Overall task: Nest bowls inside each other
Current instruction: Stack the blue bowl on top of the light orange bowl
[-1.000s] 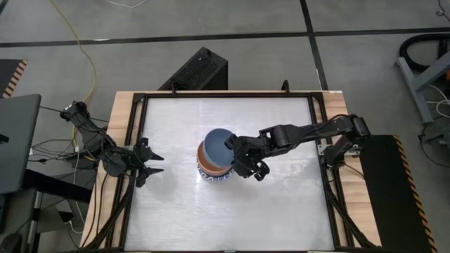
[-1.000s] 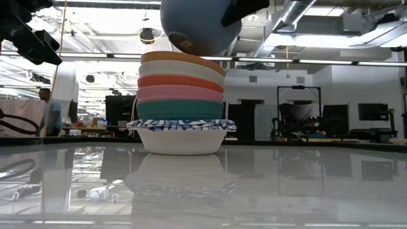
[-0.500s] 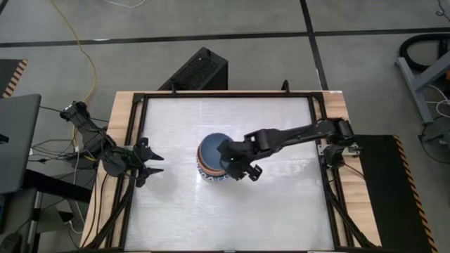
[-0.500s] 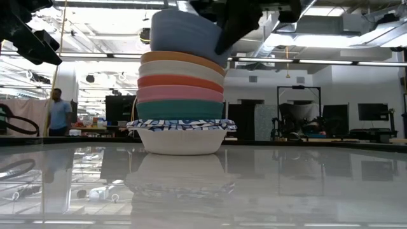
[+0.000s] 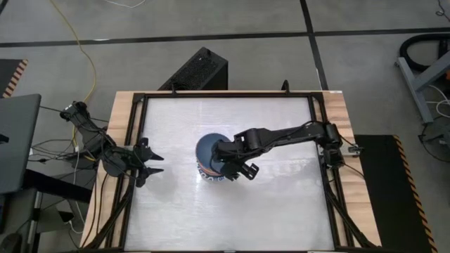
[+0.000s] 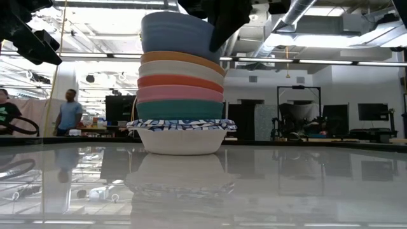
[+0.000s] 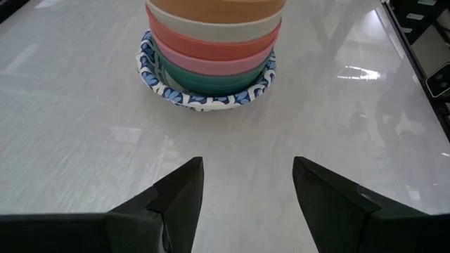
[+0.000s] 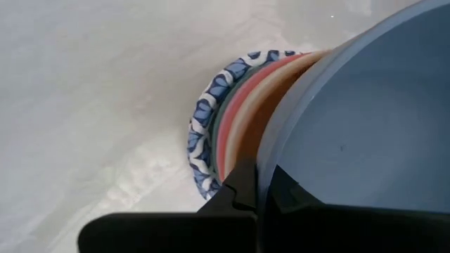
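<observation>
A stack of nested bowls [image 6: 181, 95] stands mid-table on its lowest bowl, white with a blue patterned rim [image 7: 204, 98]. Above that come green, pink, red, cream and orange bowls. A blue bowl [image 6: 175, 35] tops the stack [image 5: 211, 150], its base down inside the orange bowl [image 8: 264, 112]. My right gripper [image 8: 256, 190] is shut on the blue bowl, reaching in from the table's right [image 5: 228, 167]. By the left edge my left gripper [image 5: 156, 164] stands open and holds nothing [image 7: 246, 183], pointing at the stack. My right gripper pinches the blue bowl's wall at its rim [image 8: 271, 158], on the side toward the table's right and near edges. One finger is inside the bowl and one outside. The fingers slant steeply down from above. The bowl sits upright, its base in the orange bowl.
Black frame rails [image 5: 133, 140] run along the table's edges. A black box [image 5: 197, 70] stands beyond the far edge and a laptop [image 5: 17, 140] off the left side. People [image 6: 67, 114] are in the room beyond. Bare white tabletop [image 5: 267, 211] surrounds the stack.
My right gripper has gone toward the table's left edge and down with the blue bowl, tipping more steeply downward. The bowl hung tilted above and to the right of the stack. Now it stands upright on top, down in the orange bowl.
</observation>
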You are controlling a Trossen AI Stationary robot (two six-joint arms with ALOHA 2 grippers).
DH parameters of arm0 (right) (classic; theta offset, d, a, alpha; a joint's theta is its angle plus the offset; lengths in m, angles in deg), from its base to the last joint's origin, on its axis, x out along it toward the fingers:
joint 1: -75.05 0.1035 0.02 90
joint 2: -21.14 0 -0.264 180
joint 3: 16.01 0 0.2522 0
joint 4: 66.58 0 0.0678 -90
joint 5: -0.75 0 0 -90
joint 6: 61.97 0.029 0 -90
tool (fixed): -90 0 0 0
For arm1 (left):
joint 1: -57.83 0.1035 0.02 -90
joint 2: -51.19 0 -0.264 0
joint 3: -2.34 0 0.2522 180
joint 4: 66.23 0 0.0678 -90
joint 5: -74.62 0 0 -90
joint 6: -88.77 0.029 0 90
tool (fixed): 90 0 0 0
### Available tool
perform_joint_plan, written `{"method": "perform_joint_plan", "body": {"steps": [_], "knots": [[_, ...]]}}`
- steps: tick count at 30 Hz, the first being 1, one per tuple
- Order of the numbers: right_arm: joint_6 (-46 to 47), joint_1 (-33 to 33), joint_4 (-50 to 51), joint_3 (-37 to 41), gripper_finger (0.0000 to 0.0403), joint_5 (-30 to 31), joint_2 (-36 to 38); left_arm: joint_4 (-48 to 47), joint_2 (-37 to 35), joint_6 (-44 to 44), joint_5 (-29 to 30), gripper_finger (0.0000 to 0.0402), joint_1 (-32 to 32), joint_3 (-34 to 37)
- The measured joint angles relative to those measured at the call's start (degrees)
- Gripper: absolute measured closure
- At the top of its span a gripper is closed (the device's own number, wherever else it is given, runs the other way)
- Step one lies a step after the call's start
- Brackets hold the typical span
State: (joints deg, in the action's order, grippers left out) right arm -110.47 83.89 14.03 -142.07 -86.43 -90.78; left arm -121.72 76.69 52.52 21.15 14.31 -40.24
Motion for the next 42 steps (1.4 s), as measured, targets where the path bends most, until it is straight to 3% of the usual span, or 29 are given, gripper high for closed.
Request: {"method": "perform_joint_plan", "body": {"steps": [35, 42], "knots": [[0.6, -2.3, 0.3, 0.0, 0.0396, -4.4, 0.0, 0.0, 0.0, 0.0, 0.0, 0.0194, 0.0, 0.0], [0.9, -2.6, 2.1, 0.1, 0.0396, -4.7, -2.8, 0.0, 0.0, 0.0, 0.0, 0.0194, 0.0, 0.0]]}}
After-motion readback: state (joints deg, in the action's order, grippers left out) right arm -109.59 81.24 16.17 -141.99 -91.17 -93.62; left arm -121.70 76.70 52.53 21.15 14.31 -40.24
